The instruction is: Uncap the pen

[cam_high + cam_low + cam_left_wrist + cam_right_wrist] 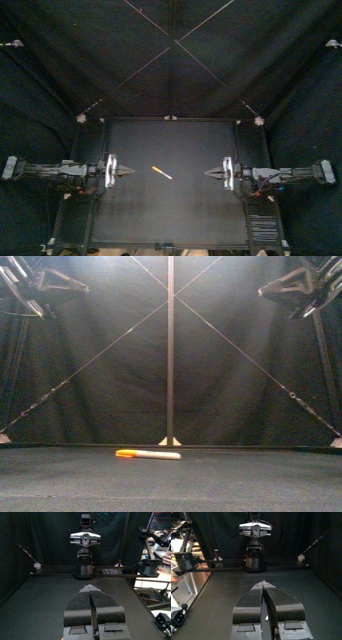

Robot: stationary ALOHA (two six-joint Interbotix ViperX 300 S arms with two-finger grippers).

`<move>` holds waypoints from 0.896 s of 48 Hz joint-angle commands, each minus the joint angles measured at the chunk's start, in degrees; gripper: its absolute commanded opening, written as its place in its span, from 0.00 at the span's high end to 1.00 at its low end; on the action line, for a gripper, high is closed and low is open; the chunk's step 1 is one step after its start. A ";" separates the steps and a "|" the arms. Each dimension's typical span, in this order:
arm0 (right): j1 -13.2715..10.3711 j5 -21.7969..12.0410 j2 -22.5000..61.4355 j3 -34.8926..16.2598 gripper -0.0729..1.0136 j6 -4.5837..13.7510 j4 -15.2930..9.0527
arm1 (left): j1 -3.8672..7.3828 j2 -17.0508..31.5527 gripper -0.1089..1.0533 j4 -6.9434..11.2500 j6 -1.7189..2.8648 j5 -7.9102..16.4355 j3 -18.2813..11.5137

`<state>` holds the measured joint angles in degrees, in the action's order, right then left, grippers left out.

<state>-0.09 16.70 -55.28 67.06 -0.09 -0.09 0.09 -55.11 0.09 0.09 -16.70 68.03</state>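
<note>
A marker pen (162, 173) lies flat near the middle of the table, slanted between the two arms. In the front view the pen (147, 454) shows a white barrel with an orange end on its left. My left gripper (127, 172) hovers left of it, shut and holding nothing, its tip aimed at the pen. From the opposite side my right gripper (210, 172) points back at it, likewise shut. Both are well apart from the pen. The wrist views show the left jaws (90, 588) and the right jaws (262, 584) pressed together; only a bit of the pen is seen there.
The black table (174, 215) has nothing else on it. Each wrist view shows the opposite arm across the table: the right arm (85, 542) and the left arm (254, 542). In the front view both grippers hang high in the top corners.
</note>
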 commanded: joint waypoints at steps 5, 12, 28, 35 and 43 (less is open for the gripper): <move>0.09 1.05 4.39 -2.02 0.94 1.58 1.58 | 0.18 1.14 0.94 1.05 0.00 -0.26 0.79; 0.44 1.14 12.04 -5.19 0.94 2.46 5.10 | 1.41 2.11 0.93 2.37 -0.09 -0.26 0.88; 0.88 0.88 36.04 -13.71 0.90 2.29 16.61 | 4.92 9.58 0.93 2.46 -0.35 -0.26 0.70; 0.35 0.44 43.95 -17.23 0.73 2.02 17.23 | 5.36 12.04 0.93 2.37 -0.35 -0.26 0.70; -1.32 0.00 49.31 -20.21 0.43 1.93 17.14 | 5.45 12.48 0.93 2.46 -0.35 -0.26 0.70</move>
<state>-0.62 16.52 -6.68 49.22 1.93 17.05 5.36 -42.80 2.37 -0.18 -16.70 69.70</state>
